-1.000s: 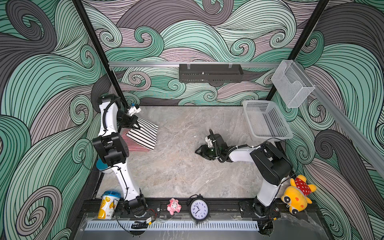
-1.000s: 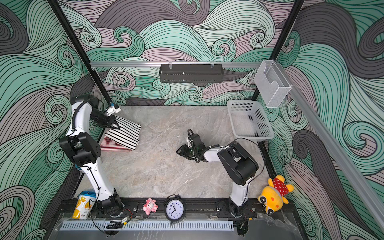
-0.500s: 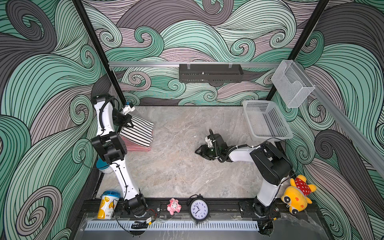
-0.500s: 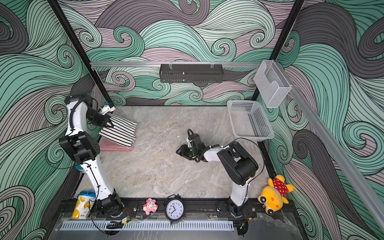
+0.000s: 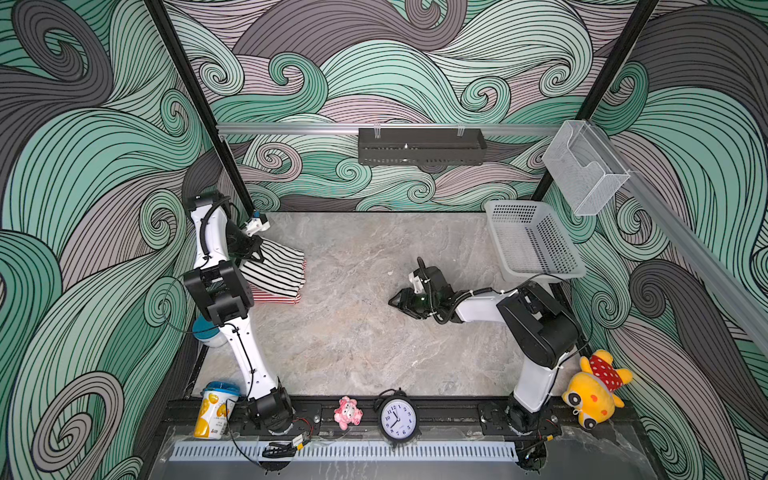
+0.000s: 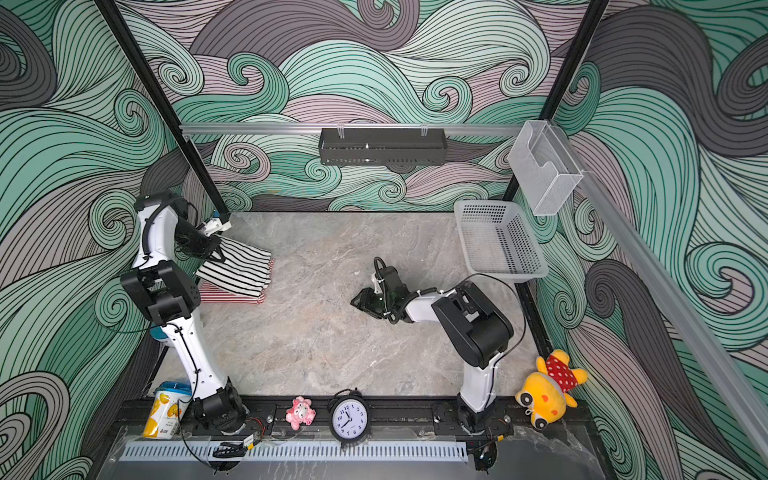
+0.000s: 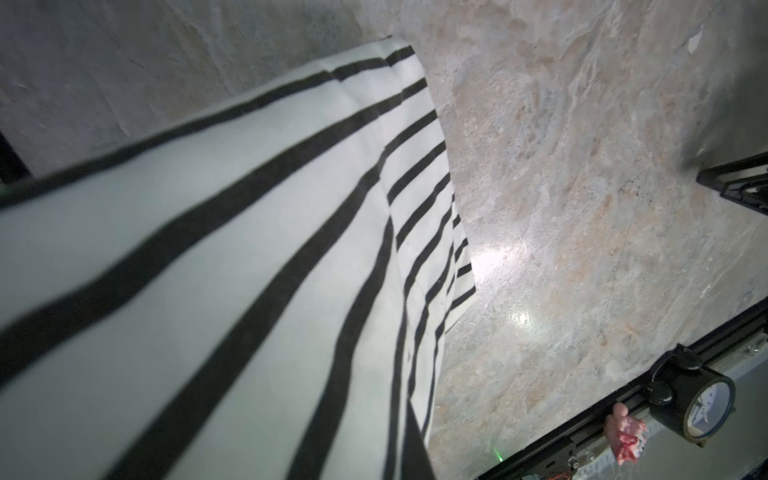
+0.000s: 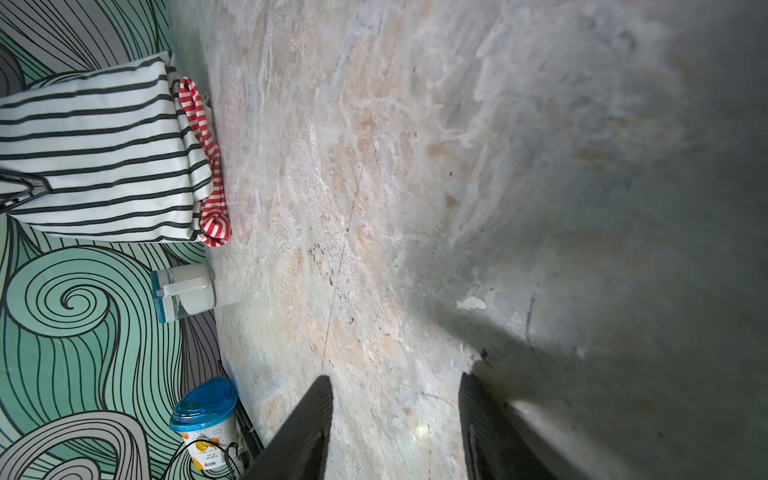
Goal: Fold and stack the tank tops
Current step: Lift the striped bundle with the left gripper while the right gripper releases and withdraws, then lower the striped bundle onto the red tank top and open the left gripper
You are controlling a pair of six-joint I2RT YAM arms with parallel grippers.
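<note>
two striped tank tops lay stacked at the far left of the marble table (image 5: 374, 340), close to the left wall. the black-and-white tank top (image 5: 278, 266) was on top and covered most of the red-and-white tank top (image 5: 277, 297), which showed only as a strip along the near and right edges. the left gripper (image 5: 254, 253) was pinched tight on the left edge of the black-and-white one. in the left wrist view that cloth sloped down from the jaws, so that side was raised off the pile. the right gripper (image 8: 395, 415) sat low over bare table near the middle, jaws partly apart, holding nothing, well apart from the pile.

the risk, as i judged it: a pull on the raised edge could open the fold or skid the soft knit off the red one, leaving the stack crooked. letting go from height could make the edge flop back on itself. the wall and the arm's own elbow left little room on that side.

elsewhere, the white basket (image 5: 536, 249) stood at the far right. the yellow plush (image 5: 594, 395), clock (image 5: 398, 419), printed cup (image 5: 216, 409) and pink toy (image 5: 348, 411) lined the front rail. none stood between the grippers and the pile.
</note>
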